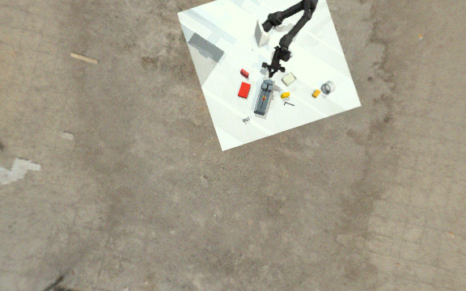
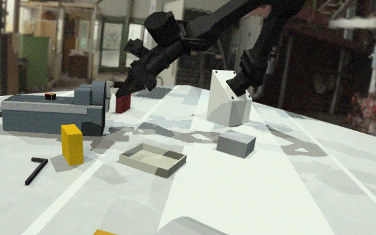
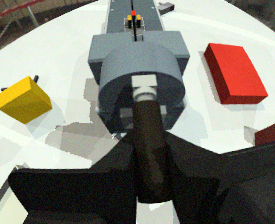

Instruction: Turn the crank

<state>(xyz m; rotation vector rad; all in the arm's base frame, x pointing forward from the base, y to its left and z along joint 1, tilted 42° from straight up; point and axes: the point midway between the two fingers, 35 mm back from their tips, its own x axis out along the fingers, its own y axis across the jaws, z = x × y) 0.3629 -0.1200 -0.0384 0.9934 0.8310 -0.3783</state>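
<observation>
The machine [image 1: 264, 98] [image 2: 44, 111] [image 3: 137, 50] is a grey-blue box with a round hub at its near end. Its slide carries a red pointer [image 2: 47, 94] [image 3: 133, 14] on top, with small brass marks close beside it in the wrist view. I cannot tell whether the pointer is exactly level with them. A dark crank handle [image 3: 148, 139] sticks out from the hub. My gripper [image 1: 270, 73] [image 2: 122, 89] [image 3: 144, 133] is shut on this handle, right at the hub end of the machine.
A yellow block [image 2: 72, 144] [image 3: 24, 99] [image 1: 285, 95], a black hex key [image 2: 36, 170], a shallow tray [image 2: 139, 164] and a grey block [image 2: 235, 143] lie near the machine. A white wedge [image 2: 227, 99] holds the arm's base. Beside the machine lie a red flat block [image 3: 234, 72] [image 1: 244, 90] and a dark red block [image 2: 123, 102].
</observation>
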